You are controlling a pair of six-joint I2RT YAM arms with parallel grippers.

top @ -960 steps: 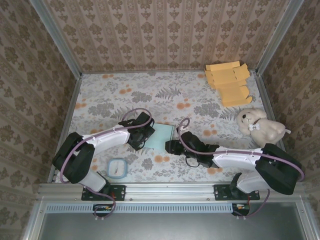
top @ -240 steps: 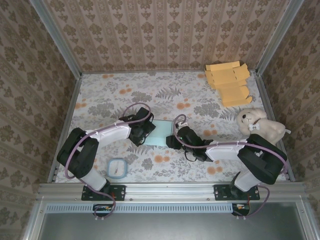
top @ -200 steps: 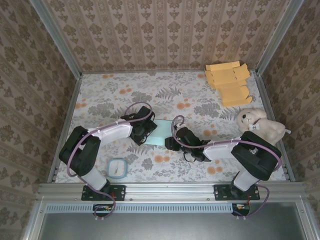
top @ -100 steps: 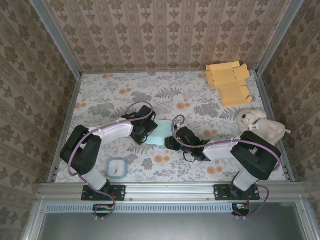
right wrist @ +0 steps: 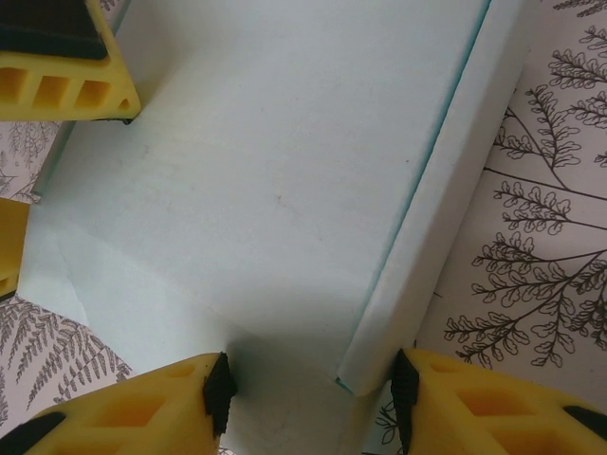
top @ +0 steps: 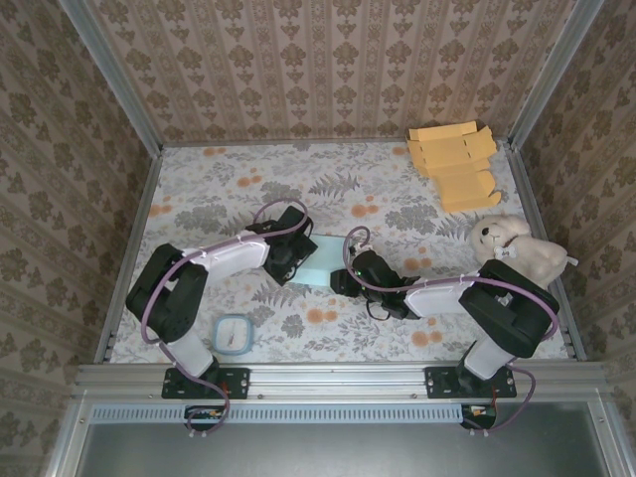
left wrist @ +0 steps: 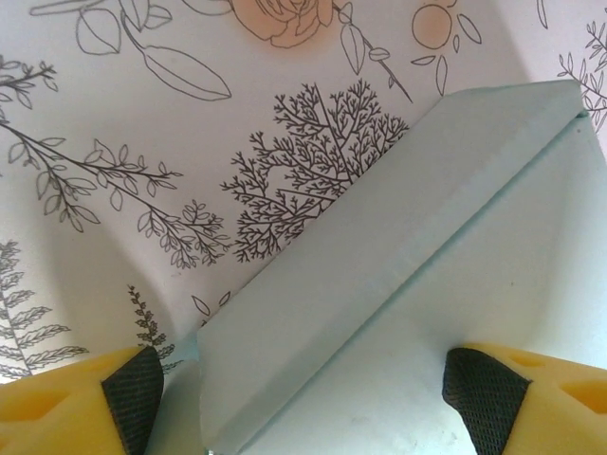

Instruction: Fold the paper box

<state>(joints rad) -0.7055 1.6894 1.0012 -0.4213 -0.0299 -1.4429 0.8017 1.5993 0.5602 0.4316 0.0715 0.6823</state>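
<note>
Paper box [top: 323, 263] is flanked by two open pincers, near the middle of the table [top: 417, 189].
Compared with a few seconds before, the left gripper [left wrist: 308, 391] is brought further over the left edge of the box, and less of the pale blue card is seen from above. Its jaws are spread wide, one pad outside the raised side wall [left wrist: 379, 246] and one above the floor of the box; nothing is clamped. The right gripper [right wrist: 308, 384] is set half open around the end of the opposite wall, and no grip is seen. The walls are judged to be lined up, but the fold is not yet pressed home.
</note>
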